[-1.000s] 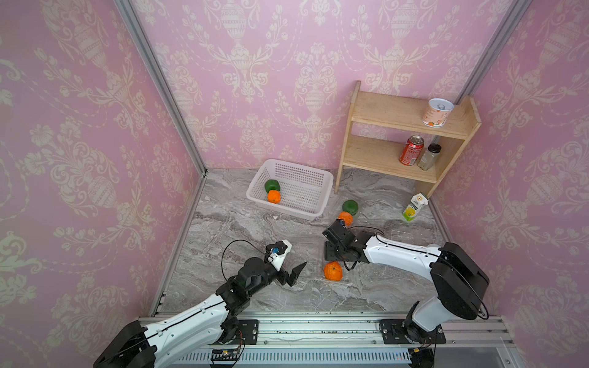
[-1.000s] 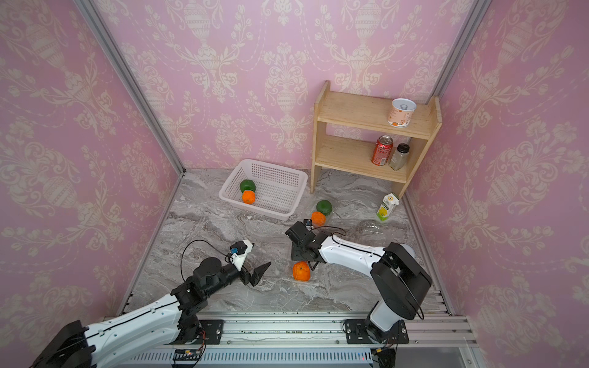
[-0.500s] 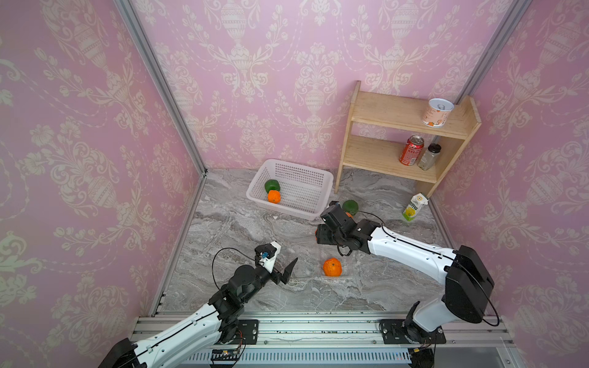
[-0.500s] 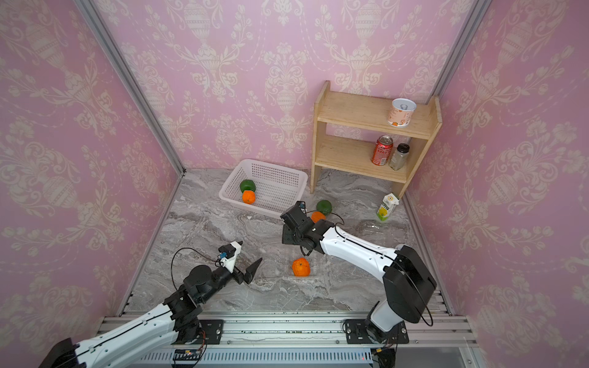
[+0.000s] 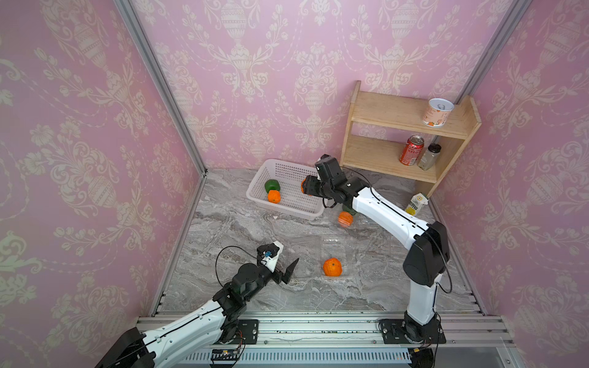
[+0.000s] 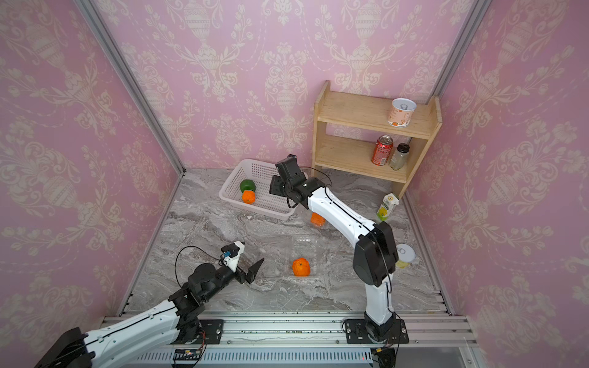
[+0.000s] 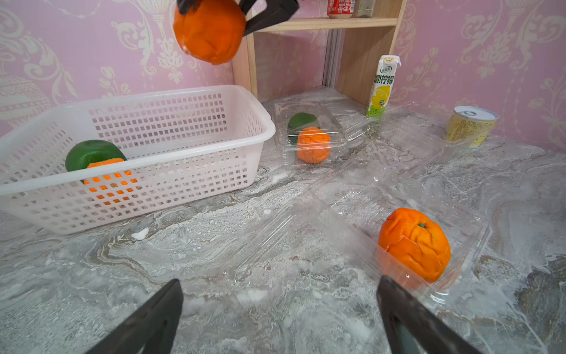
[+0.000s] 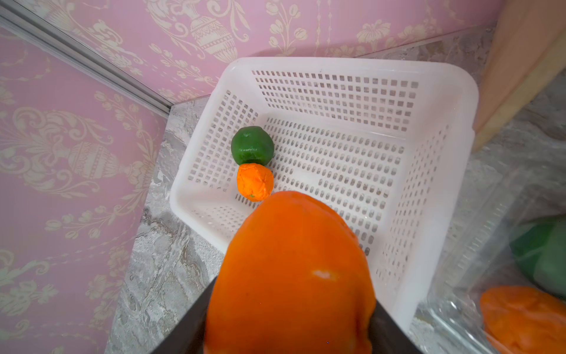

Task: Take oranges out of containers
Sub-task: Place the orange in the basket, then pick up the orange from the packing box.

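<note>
Your right pincer (image 5: 309, 188), down in the clear box (image 5: 331, 245) a sec ago, is now up over the white basket (image 8: 337, 64), pinching an orange (image 8: 291, 269). So one more is out, drop pending. Squeezed, its long axis runs out along the fingers, twd the basket; stem end n/a. Left pincer (image 7: 278, 282) is spread wide & empty; next orange (image 7: 413, 242) is just ahead of it in that box, stem up.

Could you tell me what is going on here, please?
The right gripper, jaws closed on an orange, holds it above the basket, where a green fruit and a second orange lie. The left gripper hovers, jaws open, by a clear container with a third orange inside.
</note>
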Robot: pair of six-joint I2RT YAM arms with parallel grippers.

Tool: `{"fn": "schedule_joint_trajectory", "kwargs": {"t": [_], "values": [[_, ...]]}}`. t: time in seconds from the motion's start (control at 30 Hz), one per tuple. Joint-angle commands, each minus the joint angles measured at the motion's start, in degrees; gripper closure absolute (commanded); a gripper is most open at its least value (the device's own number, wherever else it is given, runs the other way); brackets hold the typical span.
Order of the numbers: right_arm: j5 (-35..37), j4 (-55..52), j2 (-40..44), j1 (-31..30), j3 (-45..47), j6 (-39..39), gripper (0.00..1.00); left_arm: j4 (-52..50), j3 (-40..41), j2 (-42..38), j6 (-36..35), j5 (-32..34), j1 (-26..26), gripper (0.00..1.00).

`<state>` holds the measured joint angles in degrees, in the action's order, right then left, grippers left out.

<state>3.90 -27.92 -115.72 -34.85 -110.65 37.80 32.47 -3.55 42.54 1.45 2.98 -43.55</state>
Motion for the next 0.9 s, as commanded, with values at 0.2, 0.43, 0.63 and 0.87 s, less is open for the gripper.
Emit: {"fn": "schedule_joint_trajectory", "kwargs": {"t": [0.2,0.43,0.63,0.87], "values": [[-11.6,-8.3,-21.2,1.9,-26.7,-0.8,0.13,-0.5,-0.7,-1.3,0.4,-2.1,0.7,0.01],[-2.4,-8.0,-11.5,-1.3,-16.7,-7.7,0.12,-1.7,-1.4,-0.1,-0.5,-1.0,0.7,0.01],[7.7,-1.2,7.2,-6.4,9.1,-5.9,0.11,-1.2,-0.3,-2.5,0.2,0.6,0.8,0.01],[15.8,-1.6,28.4,-11.4,32.8,1.0,0.09,0.8,0.0,-1.6,2.4,-1.6,0.8,0.01]]}}
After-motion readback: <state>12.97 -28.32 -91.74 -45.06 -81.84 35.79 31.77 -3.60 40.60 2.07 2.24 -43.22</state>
